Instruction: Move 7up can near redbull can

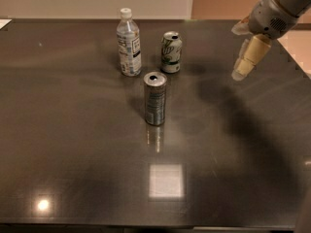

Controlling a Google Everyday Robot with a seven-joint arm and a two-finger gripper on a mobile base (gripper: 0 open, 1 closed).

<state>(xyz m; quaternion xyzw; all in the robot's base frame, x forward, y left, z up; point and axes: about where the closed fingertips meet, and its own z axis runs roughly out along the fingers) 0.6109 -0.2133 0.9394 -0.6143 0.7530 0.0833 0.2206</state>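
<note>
The 7up can (171, 52), short and stout with green markings, stands upright at the back middle of the dark table. The redbull can (155, 98), tall, slim and grey, stands upright in front of it and slightly left, with a gap between them. My gripper (237, 52) hangs in the air at the upper right, well right of the 7up can and touching nothing. Its cream fingers (250, 55) point down and left, they are spread apart, and nothing is between them.
A clear plastic bottle (129, 43) with a white cap stands just left of the 7up can. The table's right edge (296, 62) runs diagonally close behind the gripper. The dark tabletop (77, 144) reflects ceiling lights near the front.
</note>
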